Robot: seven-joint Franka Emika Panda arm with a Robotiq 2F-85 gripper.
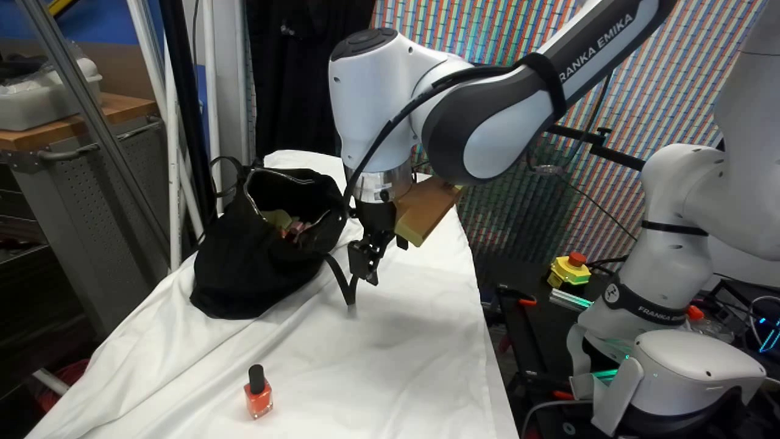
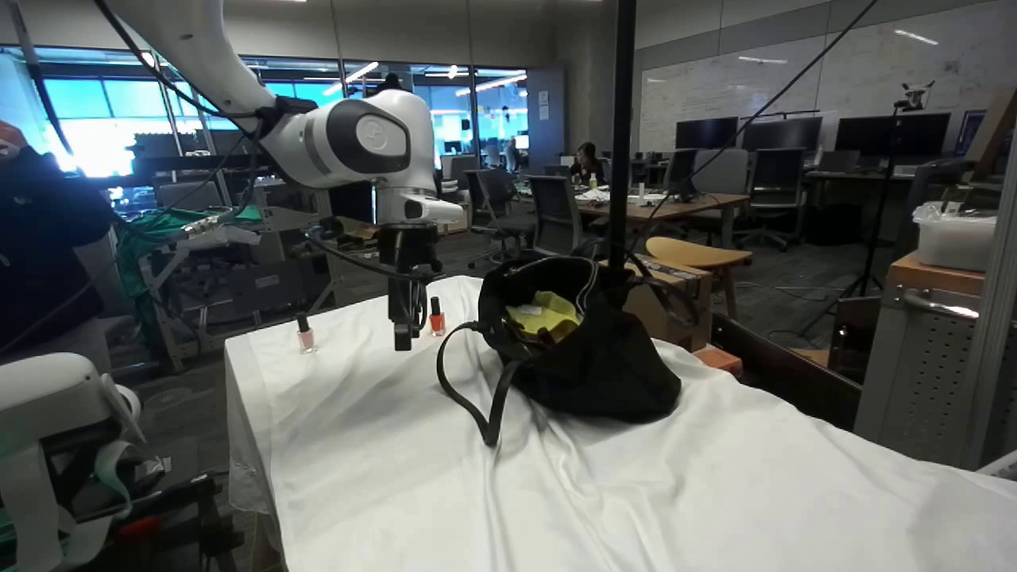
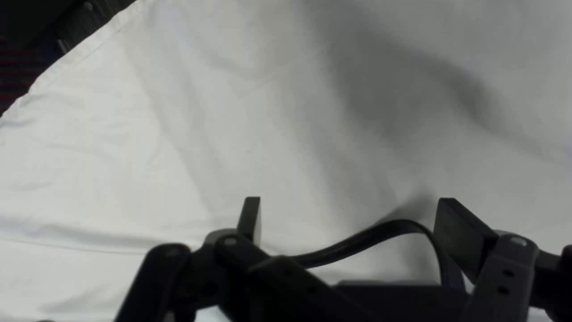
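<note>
Two fingers (image 3: pixel 461 230) spread wide beside one black bag (image 2: pixel 596 373); one pink bottle (image 2: pixel 307 341) near a counter (image 2: pixel 357 445) corner; one red bottle (image 2: pixel 437 322).

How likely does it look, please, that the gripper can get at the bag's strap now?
Probably yes: the gripper is open, and in the wrist view the strap shows between its jaws, nothing visibly blocking.

The white-cloth-covered worktop (image 1: pixel 420 366) carries a slouched black fabric bag (image 2: pixel 604 369), an upright orange-red black-capped glass bottle (image 1: pixel 259 398) and a pale-pink black-capped glass bottle (image 2: pixel 307 340).
</note>
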